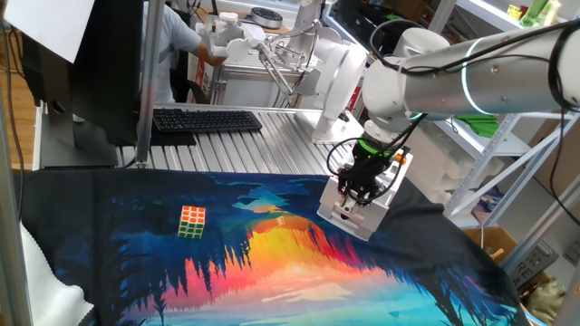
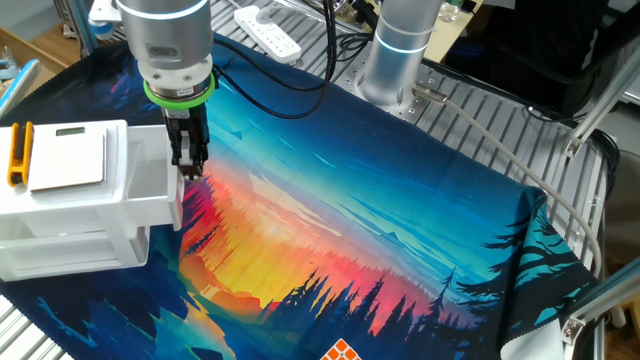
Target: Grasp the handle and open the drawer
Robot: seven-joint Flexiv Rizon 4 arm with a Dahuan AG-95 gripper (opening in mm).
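Grasp step looks done and the pull under way, judging from how things lie. Drawer (image 2: 150, 185) already slid partway out of the white unit (image 2: 70, 200), its tray open to the camera in the other fixed view. Gripper (image 2: 189, 160) pointing straight down at the drawer's front panel, fingers (image 2: 197, 150) drawn narrow, closed or nearly so. Handle (image 1: 349, 205) barely visible as a dark spot at the fingertips in one fixed view and hidden in the other, so probably pinched, though contact itself cannot be confirmed. Next move, as a judgement: a straight, level pull away from the unit along the drawer's own line, keeping the pinch firm and avoiding any lift or twist that could tilt the light unit (nothing visibly holding it down). Ahead of the drawer front, plenty of bare printed cloth (image 2: 400, 220) on the surface, with no obstacle in the pull path. Puzzle cube (image 1: 191, 221) well apart from the drawer, off to one side. Behind the unit, the cloth edge and ribbed metal of the surface (image 1: 263, 145) close by. Cables (image 2: 270, 85) trailing across the cloth beyond the arm, clear of the drawer.
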